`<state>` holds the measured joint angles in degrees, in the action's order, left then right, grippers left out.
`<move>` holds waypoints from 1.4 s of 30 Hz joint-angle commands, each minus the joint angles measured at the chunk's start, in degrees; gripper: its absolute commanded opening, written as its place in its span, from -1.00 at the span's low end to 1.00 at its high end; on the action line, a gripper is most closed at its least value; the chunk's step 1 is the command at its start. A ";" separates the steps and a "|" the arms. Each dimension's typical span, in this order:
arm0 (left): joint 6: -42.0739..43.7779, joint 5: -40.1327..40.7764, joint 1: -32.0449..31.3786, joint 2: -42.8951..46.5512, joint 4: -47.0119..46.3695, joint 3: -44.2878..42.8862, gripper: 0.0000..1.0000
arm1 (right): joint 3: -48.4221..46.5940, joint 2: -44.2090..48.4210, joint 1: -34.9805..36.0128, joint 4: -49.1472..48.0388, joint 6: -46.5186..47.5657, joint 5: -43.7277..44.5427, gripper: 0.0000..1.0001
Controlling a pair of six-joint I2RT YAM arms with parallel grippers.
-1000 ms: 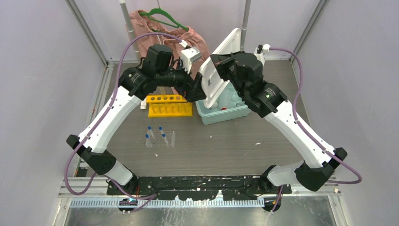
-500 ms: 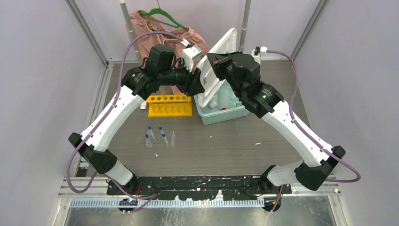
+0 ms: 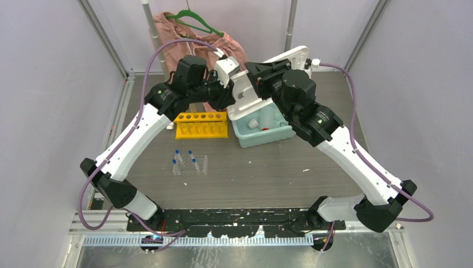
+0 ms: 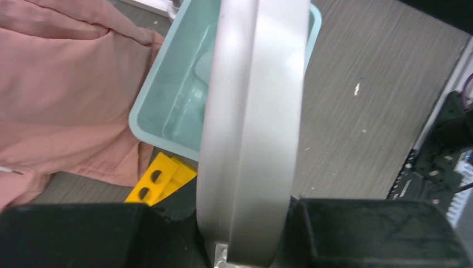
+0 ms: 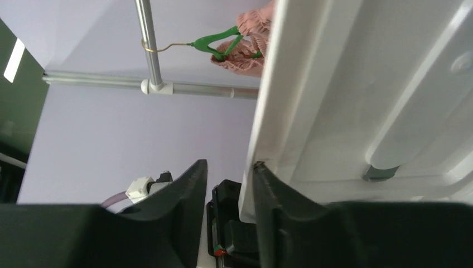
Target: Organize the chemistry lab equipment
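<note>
White lid (image 3: 249,96) held tilted over teal bin (image 3: 265,137) on the desk (image 3: 268,167), its edge pinched between left fingers (image 4: 368,231), right fingers (image 5: 167,223) slightly spread, lid edge touching one, yellow rack (image 3: 201,125) just beside the bin.

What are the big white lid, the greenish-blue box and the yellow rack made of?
The white lid looks like moulded plastic: smooth, softly shiny, with raised ribs. The greenish-blue box is probably plastic too, with smooth, slightly glossy walls. The yellow rack is likely plastic as well: one even bright colour, a dull finish and neat round holes.
</note>
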<state>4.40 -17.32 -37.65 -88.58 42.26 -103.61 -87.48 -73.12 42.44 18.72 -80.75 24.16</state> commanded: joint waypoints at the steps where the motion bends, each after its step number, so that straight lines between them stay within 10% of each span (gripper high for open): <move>1: 8.04 2.51 -0.33 3.62 -4.73 0.70 -1.00 | -2.65 3.45 0.30 -1.36 2.79 -1.62 0.13; 6: 19.93 6.42 -0.36 6.79 -9.02 3.59 -1.00 | -6.44 6.15 0.24 9.52 9.88 -5.91 0.70; 25: 65.71 19.43 -0.13 26.49 -49.40 36.85 -1.00 | -7.17 13.35 -2.98 31.43 20.51 -8.41 0.80; 33: 74.81 9.46 1.95 37.32 -59.63 49.12 -1.00 | -8.92 5.55 -39.28 21.97 19.63 -46.63 0.83; 42: 82.74 -0.09 2.02 43.83 -56.47 58.24 -1.00 | 1.98 -0.65 -46.13 -2.72 8.48 -69.36 0.86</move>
<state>83.02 -11.70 -35.66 -45.60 -9.08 -46.81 -87.18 -74.72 -3.27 29.26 -68.42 -31.66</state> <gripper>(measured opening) 0.221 0.918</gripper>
